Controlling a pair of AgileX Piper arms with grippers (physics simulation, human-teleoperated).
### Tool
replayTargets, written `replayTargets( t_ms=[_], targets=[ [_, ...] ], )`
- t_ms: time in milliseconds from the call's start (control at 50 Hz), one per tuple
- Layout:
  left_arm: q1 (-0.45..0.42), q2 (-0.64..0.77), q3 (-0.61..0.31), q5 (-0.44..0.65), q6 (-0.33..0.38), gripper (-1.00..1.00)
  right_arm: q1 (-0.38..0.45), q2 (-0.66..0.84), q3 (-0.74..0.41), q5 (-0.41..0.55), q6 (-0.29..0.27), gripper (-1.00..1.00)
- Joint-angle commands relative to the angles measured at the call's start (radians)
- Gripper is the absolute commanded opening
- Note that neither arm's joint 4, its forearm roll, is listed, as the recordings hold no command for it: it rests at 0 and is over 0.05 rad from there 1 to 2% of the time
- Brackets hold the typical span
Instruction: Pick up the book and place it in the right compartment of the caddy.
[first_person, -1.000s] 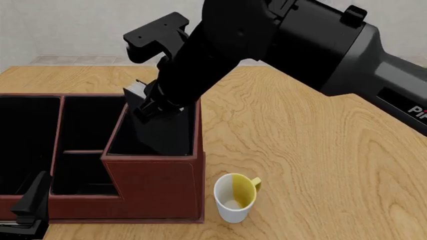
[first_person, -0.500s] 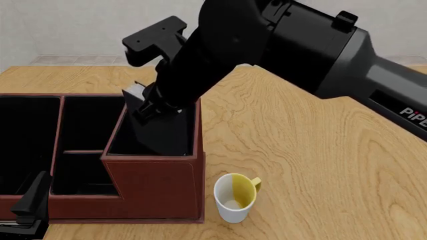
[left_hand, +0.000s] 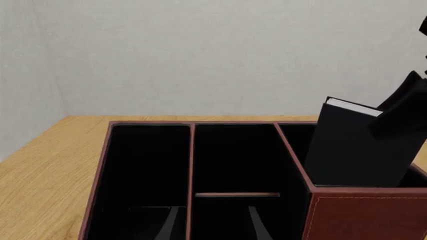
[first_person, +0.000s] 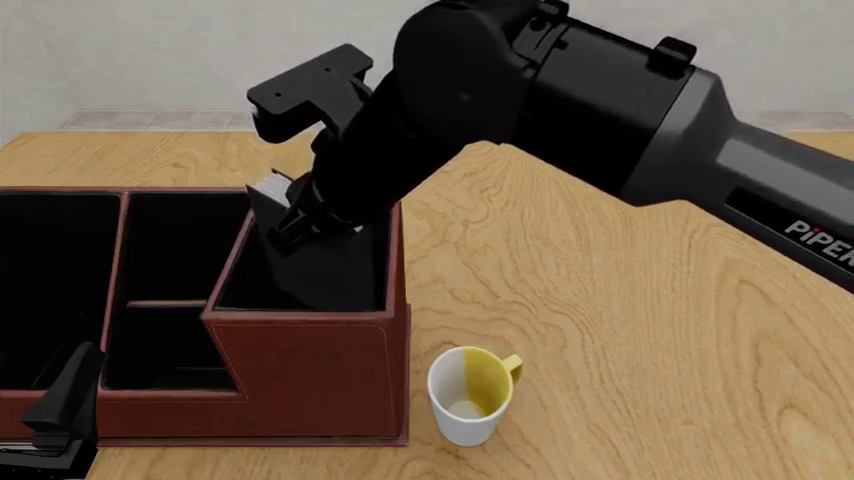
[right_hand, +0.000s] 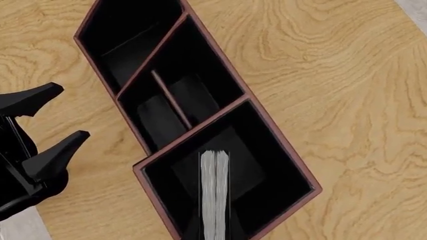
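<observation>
Book (left_hand: 360, 150) bottom hidden inside caddy (left_hand: 363, 215)

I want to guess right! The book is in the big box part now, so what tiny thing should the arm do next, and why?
Probably open the right tool and let go. The book already stands inside the right compartment of the caddy, leaning a little, its top sticking out. How far down it sits is hidden, so it may need lowering first.

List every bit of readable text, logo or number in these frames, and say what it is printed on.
"PIPER" in white letters, cut off at the frame edge, on the right arm in the front view.
No writing shows on the book, the caddy or the mug.
</observation>
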Motion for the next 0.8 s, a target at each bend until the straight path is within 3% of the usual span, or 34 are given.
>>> replayTargets(
  t_ms=[20,760,780,800],
  targets=[
    [0.0,0.0,0.0,0.0,0.0,1.0,0.002,-0.008,-0.001,-0.009,0.029,-1.0],
    [0.0,0.0,0.0,0.0,0.0,1.0,0.019,-0.013,0.027,-0.017,0.038,-1.0],
    [0.0,0.0,0.0,0.0,0.0,1.0,0.017,-0.011,0.025,-0.016,0.041,1.0],
    [0.0,0.0,0.0,0.0,0.0,1.0,0.018,-0.011,0.026,-0.015,0.036,1.0]
  ],
)
